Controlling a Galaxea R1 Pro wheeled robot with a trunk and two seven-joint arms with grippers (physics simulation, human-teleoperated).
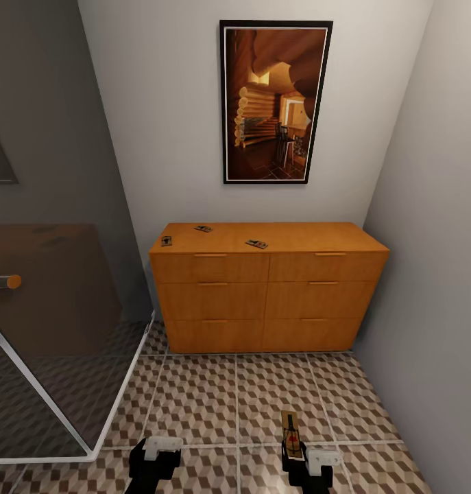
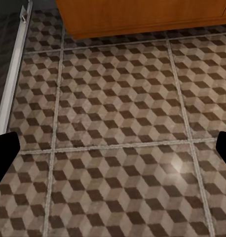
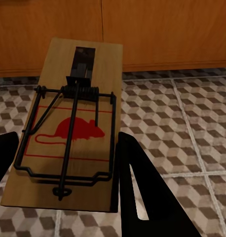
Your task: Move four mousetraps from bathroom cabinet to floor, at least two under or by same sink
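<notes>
Tan mousetrap [image 3: 68, 133] between closed right fingers [image 3: 137, 197] over floor [image 2: 118, 123]; left fingers [image 2: 4, 153] apart, empty; three traps [image 1: 256, 243] atop cabinet [image 1: 262, 295].

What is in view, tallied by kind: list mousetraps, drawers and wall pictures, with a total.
Small flat tan wooden mousetraps: 4, three on the orange-brown wooden cabinet top, one in the right tool
Cabinet drawers with slim bar handles: 6
Dark-framed wall picture: 1
Total: 11
</notes>
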